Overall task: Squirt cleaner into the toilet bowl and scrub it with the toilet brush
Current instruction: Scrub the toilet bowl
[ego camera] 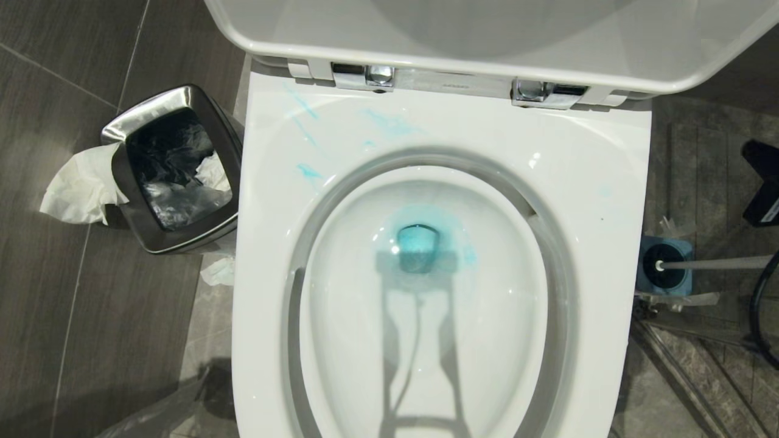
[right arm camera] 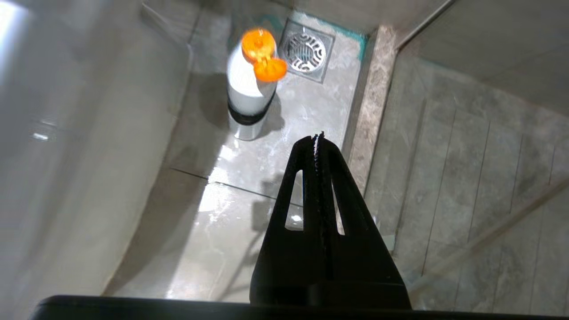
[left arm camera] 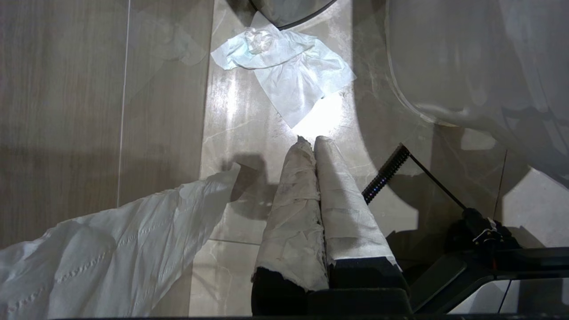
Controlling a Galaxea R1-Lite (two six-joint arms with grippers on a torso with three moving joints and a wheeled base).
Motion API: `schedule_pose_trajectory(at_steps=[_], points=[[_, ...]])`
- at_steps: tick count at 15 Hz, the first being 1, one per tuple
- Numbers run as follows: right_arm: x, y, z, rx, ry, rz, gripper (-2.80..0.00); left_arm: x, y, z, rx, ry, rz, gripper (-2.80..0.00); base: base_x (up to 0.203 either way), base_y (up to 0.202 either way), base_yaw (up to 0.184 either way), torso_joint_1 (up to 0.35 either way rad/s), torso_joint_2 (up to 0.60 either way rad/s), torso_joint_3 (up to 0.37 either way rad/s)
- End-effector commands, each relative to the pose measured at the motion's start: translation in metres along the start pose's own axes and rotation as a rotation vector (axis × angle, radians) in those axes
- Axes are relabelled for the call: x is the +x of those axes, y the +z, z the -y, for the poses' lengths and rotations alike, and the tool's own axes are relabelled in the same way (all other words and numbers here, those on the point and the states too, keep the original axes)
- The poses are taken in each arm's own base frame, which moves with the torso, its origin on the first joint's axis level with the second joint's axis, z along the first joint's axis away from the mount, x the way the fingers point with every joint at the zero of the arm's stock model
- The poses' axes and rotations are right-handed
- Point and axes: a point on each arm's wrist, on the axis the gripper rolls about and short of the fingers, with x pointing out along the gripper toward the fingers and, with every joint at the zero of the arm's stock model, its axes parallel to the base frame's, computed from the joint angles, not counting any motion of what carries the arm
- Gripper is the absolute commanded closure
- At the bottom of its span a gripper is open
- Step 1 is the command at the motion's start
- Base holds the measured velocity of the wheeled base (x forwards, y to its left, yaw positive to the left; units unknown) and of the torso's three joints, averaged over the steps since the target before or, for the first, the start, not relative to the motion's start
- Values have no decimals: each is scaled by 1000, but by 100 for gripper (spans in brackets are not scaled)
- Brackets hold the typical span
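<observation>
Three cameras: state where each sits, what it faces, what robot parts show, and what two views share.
Head view: above, facing down on the toilet bowl; part of the right arm shows.
Left wrist view: behind the shut left gripper, facing floor and tissue.
Right wrist view: behind the shut right gripper, facing a bottle and floor drain.
Shared: left wrist and head views both show the steel bin.

1. The floor (ego camera: 91, 304) was laid in large dark grey-brown tiles with thin pale grout lines.
2. A small steel bin (ego camera: 176, 167) with a black liner stood on it, white paper hanging over its rim.
3. A crumpled tissue (left arm camera: 284, 75) lay on a glossier marbled floor strip that caught a bright patch of light.
4. A square metal floor drain (right arm camera: 306, 51) sat in a corner beside a raised stone threshold (right arm camera: 369, 102).
5. A white bottle with an orange cap (right arm camera: 251, 89) stood upright near the drain.
</observation>
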Motion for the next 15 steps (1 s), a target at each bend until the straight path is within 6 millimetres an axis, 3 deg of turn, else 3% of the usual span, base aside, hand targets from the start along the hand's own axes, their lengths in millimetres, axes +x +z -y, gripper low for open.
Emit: schedule_pose_trajectory(at_steps=[1,4,6,8,12,15], points=[[-34,17,4,35,1,41,0,0,0,0,0,0,-3,0,0,0,0,0,0,0],[-61,-3,3,159,30,-164,0,0,0,0,0,0,-3,0,0,0,0,0,0,0],[-75,-3,3,186,53,-186,0,0,0,0,1,0,-2,0,0,0,0,0,0,0],[-96,-16,0,186,79,-221,0,0,0,0,0,0,-3,0,0,0,0,0,0,0],[-139,-68,-5,120,90,-335,0,0,0,0,1,0,-4,0,0,0,0,0,0,0],[-148,-102,-8,66,65,-312,0,0,0,0,1,0,-4,0,0,0,0,0,0,0]])
